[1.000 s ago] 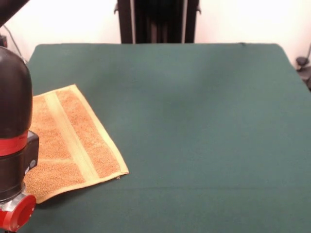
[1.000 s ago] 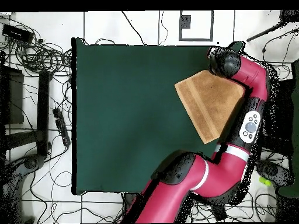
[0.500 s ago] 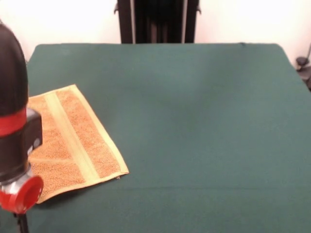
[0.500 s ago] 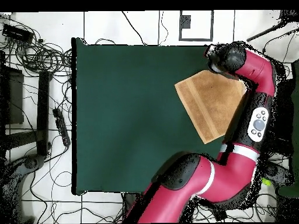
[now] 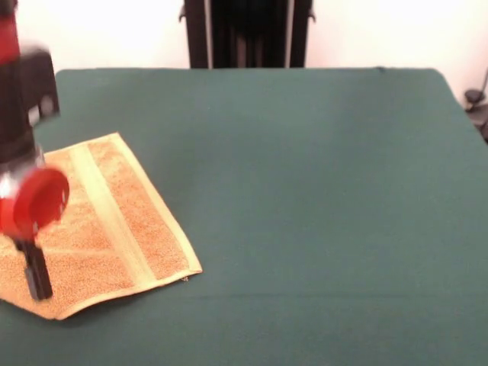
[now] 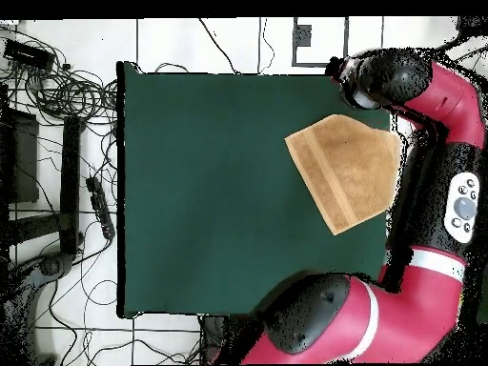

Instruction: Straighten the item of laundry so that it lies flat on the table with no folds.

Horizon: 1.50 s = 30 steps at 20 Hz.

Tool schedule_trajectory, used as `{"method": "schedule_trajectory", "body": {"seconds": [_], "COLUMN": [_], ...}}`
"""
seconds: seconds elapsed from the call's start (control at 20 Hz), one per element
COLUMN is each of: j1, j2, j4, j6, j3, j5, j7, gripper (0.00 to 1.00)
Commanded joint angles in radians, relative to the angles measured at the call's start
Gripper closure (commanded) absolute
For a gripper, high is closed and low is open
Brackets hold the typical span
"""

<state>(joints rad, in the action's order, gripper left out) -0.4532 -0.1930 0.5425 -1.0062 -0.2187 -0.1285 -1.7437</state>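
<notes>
The item of laundry is an orange-tan towel with a paler stripe and hem, lying at the left of the table in the front view. A faint crease crosses its near part, and its left side runs out of the picture. My gripper hangs over the towel's near-left corner, below a red disc on the wrist. In the overhead view the towel lies by the table's right edge, and my gripper is just beyond its top corner.
The red arm curves along the right side of the table in the overhead view. Cables and stands lie on the floor to the left. A dark pedestal stands behind the far table edge.
The wrist has risen in the front view, so the gripper's tip now shows over the towel's corner. Overhead, the arm swung outward and upward. The towel has stayed in place.
</notes>
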Motion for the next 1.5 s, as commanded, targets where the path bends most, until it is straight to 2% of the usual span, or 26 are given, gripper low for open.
{"method": "schedule_trajectory", "body": {"seconds": [0.05,0.2,0.35,0.65,0.75,1.25,1.4,1.5], "j1": [0.013,-0.008,-0.058,-0.141,-0.170,-0.143,-0.142,-0.107], "j2": [-0.237,-0.318,-0.359,-0.395,-0.392,-0.393,-0.394,-0.401], "j4": [0.531,0.699,0.832,1.009,1.048,1.069,1.093,1.094], "j6": [0.137,0.267,0.366,0.569,0.581,0.599,0.635,0.663], "j3": [0.012,0.003,-0.046,-0.145,-0.179,-0.145,-0.149,-0.112], "j5": [0.073,0.075,0.107,0.144,0.179,0.171,0.178,0.176], "j7": [-0.238,-0.190,-0.168,-0.160,-0.161,-0.142,-0.168,-0.208], "gripper": [0.00,0.00,0.00,0.00,0.00,0.00,0.00,0.00]}}
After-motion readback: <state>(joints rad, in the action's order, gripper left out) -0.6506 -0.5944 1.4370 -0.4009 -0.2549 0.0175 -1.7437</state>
